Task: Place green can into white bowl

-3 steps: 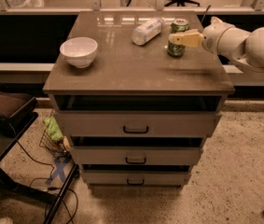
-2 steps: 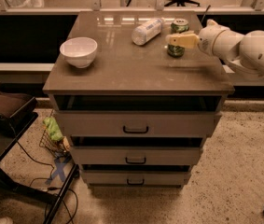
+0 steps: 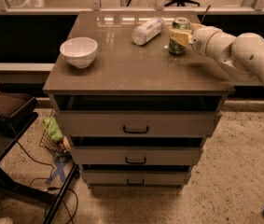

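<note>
Green can (image 3: 176, 47) stands upright at the far right of the cabinet top (image 3: 136, 66), its long axis vertical and its silver top up. The gripper (image 3: 181, 37) is right at the can, reaching in from the right on a white arm (image 3: 243, 55). A pale part of the gripper lies across the middle of the can. I cannot tell whether it has clamped on or is only resting against it.

A clear bottle (image 3: 148, 30) lies on its side just left of the can, at the far edge. The white bowl (image 3: 79, 51) sits well apart at the left side of the top, open side up and nothing in it. By my reckoning, the can must travel leftward and slightly nearer, passing in front of the bottle, to reach the bowl.
</note>
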